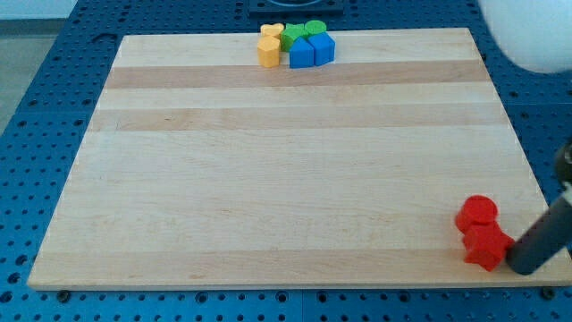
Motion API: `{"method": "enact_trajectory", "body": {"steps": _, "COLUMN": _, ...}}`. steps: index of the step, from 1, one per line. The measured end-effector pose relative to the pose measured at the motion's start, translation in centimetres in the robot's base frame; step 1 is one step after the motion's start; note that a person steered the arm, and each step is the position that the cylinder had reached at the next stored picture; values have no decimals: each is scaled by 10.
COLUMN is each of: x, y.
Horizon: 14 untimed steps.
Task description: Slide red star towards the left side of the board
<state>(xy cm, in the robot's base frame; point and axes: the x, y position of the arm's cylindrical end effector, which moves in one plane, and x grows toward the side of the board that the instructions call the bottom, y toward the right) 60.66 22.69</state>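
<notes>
Two red blocks sit at the board's bottom right corner. The lower one (485, 246) looks like the red star, though its outline is hard to make out. The upper one is a red cylinder (476, 213), touching it from above. My dark rod comes in from the view's right edge, and my tip (517, 265) rests right against the lower red block's right side.
A cluster of blocks sits at the top edge of the wooden board (286, 161): two yellow blocks (269, 45), two green blocks (302, 33) and two blue blocks (311, 50). A blurred white shape (527, 31) fills the view's top right corner.
</notes>
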Motion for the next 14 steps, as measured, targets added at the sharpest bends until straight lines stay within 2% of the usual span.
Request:
{"method": "enact_trajectory", "body": {"steps": 2, "x": -7, "y": -60}}
{"method": "enact_trajectory", "body": {"steps": 4, "x": -12, "y": -25}}
{"method": "enact_trajectory", "body": {"steps": 7, "x": -26, "y": -97}}
{"method": "enact_trajectory", "body": {"steps": 9, "x": -36, "y": -93}}
{"method": "enact_trajectory", "body": {"steps": 12, "x": -79, "y": -104}}
{"method": "enact_trajectory", "body": {"steps": 14, "x": -53, "y": -177}}
